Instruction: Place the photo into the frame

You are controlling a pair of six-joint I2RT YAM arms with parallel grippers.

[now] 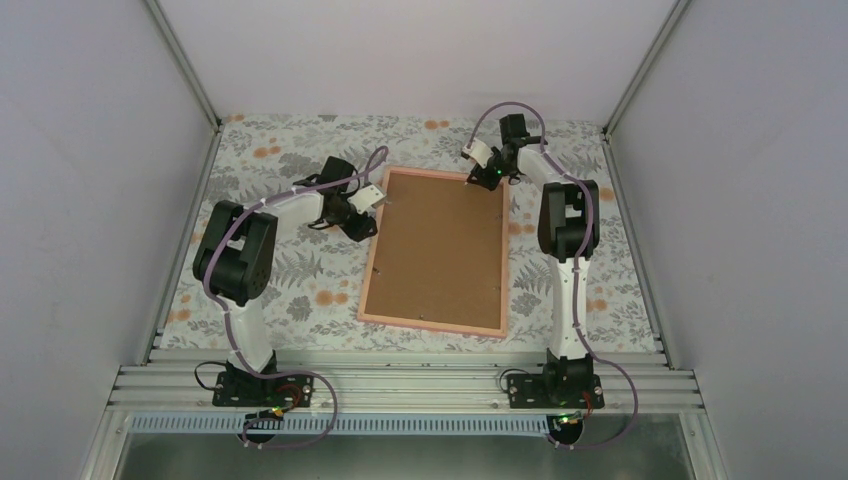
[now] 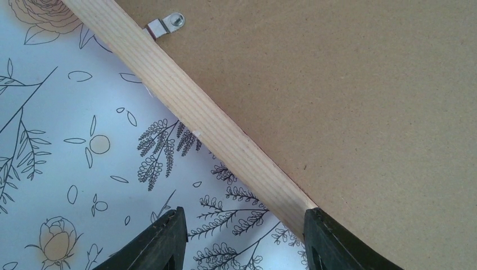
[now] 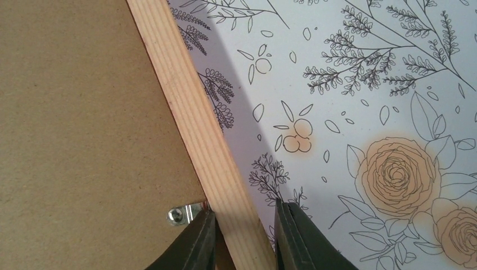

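Frame (image 1: pixel 430 324): pink-edged rectangle lying face-down at the middle of the floral bench (image 1: pixel 300 270), pale wooden rails upward, brown backing board (image 1: pixel 435 245) filling it.
Left end effector (image 2: pixel 243 212): released, fingers spread wide at the frame's far-left rail, below a metal clip (image 2: pixel 166 25).
Right end effector (image 3: pixel 244 209): fingers narrow, astride the far rail near its right end; whether they pinch it cannot be told.

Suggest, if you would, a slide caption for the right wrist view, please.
Right pincer straddling the wooden rail of the frame beside a metal clip, brown backing board in place.
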